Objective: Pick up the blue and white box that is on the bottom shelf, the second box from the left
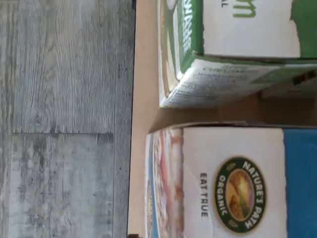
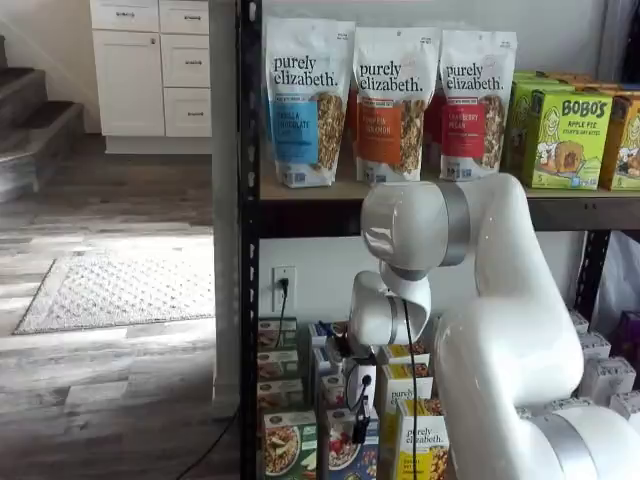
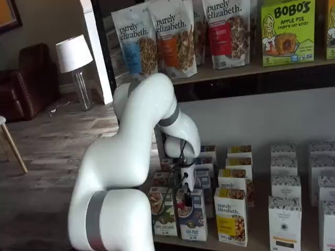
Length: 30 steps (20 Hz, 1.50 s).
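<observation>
The blue and white box (image 3: 191, 215) stands at the front of the bottom shelf (image 1: 141, 64), between a green-fronted carton (image 3: 163, 212) and a yellow "purely elizabeth" carton (image 3: 231, 215). It also shows in a shelf view (image 2: 345, 452). The wrist view shows its white top with a Nature's Path logo (image 1: 233, 193), with the green carton (image 1: 233, 54) beside it. My gripper (image 3: 187, 197) hangs just in front of the blue and white box's top, and also shows in a shelf view (image 2: 361, 428). Only dark fingers show, with no plain gap, but it is open.
More rows of small cartons stand behind and to the right (image 3: 285, 222). A wood-topped tier above holds tall granola bags (image 3: 175, 36) and green Bobo's boxes (image 3: 288, 23). A black rack post (image 2: 248, 240) stands at the left. Grey plank floor (image 1: 64, 119) lies in front.
</observation>
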Motion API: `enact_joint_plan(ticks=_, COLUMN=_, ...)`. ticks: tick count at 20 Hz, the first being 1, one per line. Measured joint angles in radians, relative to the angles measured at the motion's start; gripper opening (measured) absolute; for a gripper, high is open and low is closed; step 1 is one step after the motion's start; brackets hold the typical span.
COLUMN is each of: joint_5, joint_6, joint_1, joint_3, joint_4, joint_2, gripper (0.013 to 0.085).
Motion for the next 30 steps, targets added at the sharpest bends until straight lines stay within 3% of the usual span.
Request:
enact_joint_plan(ticks=3, joint_5=0.006, joint_6=0.011, joint_1=0.002, joint_3=-0.007, joint_4=-0.01, joint_2=0.006, gripper=0.085)
enact_joint_plan(ticks=5, joint_5=0.007, joint_6=0.014, joint_1=0.003, joint_3=-0.009, joint_4=-0.013, joint_2=0.008, gripper=0.077)
enact_joint_plan(ticks=11, joint_5=0.006, joint_6=0.013, joint_1=0.005, joint_3=-0.009, joint_4=-0.009, joint_2=0.011, gripper=0.065)
enact_joint_plan(ticks=28, joint_5=-0.015, joint_6=0.021, joint_1=0.01, joint_3=0.015, joint_4=-0.013, joint_2=0.003, gripper=0.065)
enact_joint_plan(ticks=30, joint_5=-0.013, joint_6=0.021, joint_1=0.011, joint_3=0.017, joint_4=-0.013, joint_2=0.0, gripper=0.061)
